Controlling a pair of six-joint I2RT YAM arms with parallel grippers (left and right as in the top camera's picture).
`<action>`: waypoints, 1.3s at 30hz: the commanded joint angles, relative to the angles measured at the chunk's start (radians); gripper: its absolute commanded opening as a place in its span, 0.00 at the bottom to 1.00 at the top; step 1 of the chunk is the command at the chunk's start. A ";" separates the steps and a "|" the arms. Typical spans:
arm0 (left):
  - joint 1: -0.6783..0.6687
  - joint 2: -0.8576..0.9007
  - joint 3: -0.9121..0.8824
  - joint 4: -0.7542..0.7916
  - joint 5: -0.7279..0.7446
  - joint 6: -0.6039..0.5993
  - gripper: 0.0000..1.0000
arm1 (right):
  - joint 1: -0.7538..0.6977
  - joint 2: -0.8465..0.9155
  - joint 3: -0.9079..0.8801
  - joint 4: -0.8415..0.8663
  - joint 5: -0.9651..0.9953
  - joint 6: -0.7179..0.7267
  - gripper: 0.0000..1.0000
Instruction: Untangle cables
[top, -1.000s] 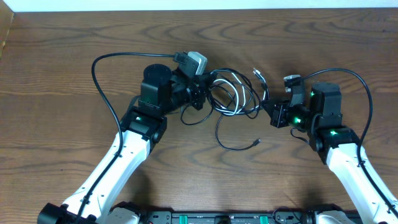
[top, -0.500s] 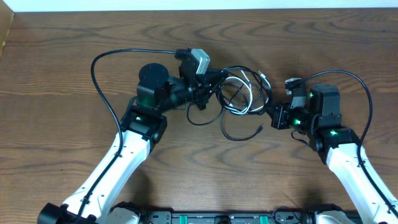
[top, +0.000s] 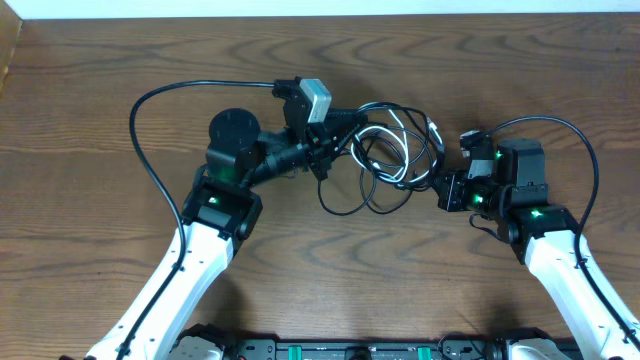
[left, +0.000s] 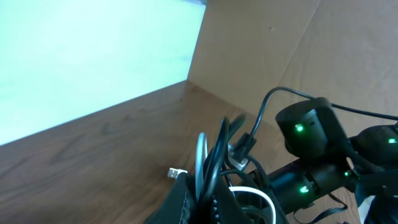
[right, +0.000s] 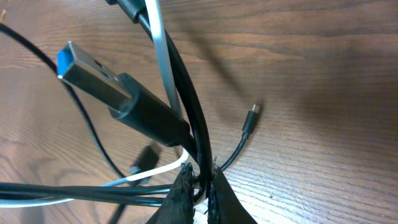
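Pinching the cables together, left tool and right tool, open table all round

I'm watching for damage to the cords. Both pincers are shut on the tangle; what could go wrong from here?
The left pincer and right pincer each clamp several strands, so pulling apart may tighten the black cable around the white cable. The USB plug lies beside the clamped strands and could snag a loop.

Black and white cables held above brown wood-grain table
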 joint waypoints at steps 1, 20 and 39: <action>0.007 -0.057 0.019 0.027 -0.002 -0.010 0.08 | -0.007 -0.004 0.001 -0.012 0.069 -0.006 0.03; 0.007 -0.092 0.019 0.028 -0.002 -0.010 0.08 | -0.007 -0.004 0.001 -0.012 0.079 -0.005 0.04; 0.007 -0.093 0.019 0.027 -0.002 -0.018 0.08 | -0.007 -0.004 0.001 -0.016 0.093 -0.002 0.56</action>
